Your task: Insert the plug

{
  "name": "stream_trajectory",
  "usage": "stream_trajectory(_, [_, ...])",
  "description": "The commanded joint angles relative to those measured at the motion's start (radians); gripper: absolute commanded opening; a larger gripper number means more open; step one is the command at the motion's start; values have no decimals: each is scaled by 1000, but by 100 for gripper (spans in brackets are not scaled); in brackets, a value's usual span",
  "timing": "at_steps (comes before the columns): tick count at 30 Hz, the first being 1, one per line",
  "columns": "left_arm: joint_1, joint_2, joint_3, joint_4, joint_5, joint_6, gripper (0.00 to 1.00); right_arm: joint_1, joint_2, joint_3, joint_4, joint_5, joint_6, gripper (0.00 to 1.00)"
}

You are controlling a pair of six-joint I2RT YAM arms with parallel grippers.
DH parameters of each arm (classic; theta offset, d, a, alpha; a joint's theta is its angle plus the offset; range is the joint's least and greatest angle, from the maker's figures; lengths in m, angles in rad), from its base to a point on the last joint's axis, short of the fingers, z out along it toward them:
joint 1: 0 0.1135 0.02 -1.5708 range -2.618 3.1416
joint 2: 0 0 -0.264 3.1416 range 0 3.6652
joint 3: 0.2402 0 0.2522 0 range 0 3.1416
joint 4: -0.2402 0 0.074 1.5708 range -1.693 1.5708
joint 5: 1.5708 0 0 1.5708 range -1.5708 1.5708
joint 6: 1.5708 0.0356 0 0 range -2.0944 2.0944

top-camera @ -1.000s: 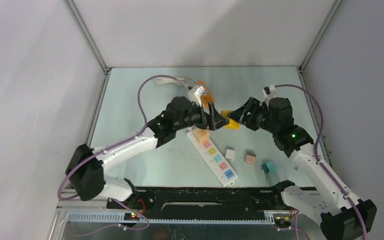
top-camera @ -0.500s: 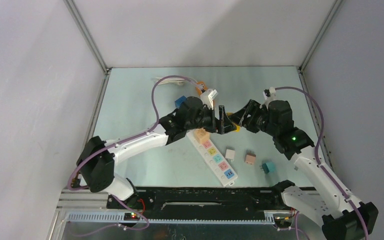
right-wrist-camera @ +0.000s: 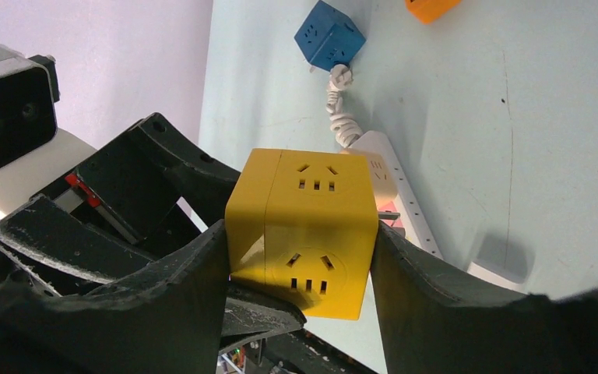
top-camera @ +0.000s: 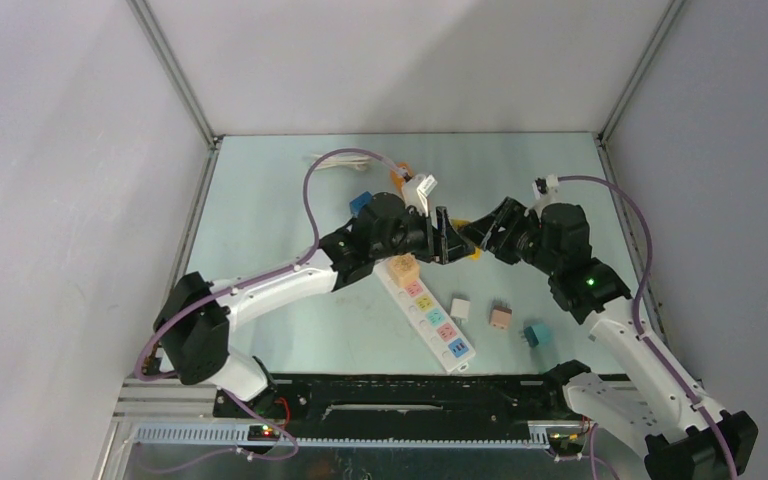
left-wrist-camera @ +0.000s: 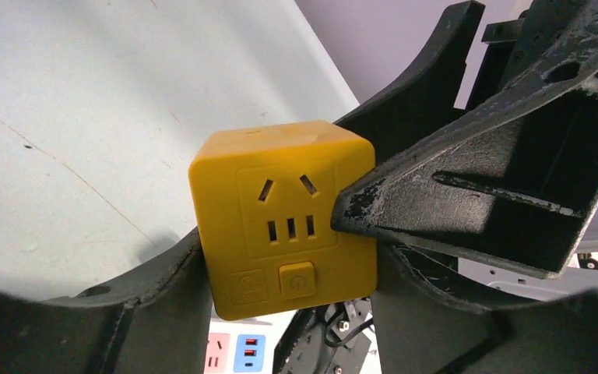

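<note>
Since the cube (right-wrist-camera: 304, 234) hangs in the air between the arms, just right of the strip's (top-camera: 428, 315) far end, this looks like a handover. The right tool (right-wrist-camera: 300, 249) clamps two opposite sides, and the left tool (left-wrist-camera: 288, 269) flanks it too, though I cannot tell whether it presses. No brand or writing reads, only socket slots and a small button.
</note>
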Motion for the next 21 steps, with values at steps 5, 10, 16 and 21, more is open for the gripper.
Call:
stream_trajectory(5, [0,-12,-15,92,-35,35,1,-16,-18,-7,25,-122,-70,63])
stream_trajectory(10, [6,-54,-51,82,-74,98,0,-95,-40,-7,8,-226,-123,90])
stream_trajectory(16, [41,-163,-134,79,-133,177,0,-177,-135,-6,-7,-261,-202,100])
stream_trajectory(21, [70,-325,-189,39,-107,262,0,-187,-165,5,-73,-219,-300,99])
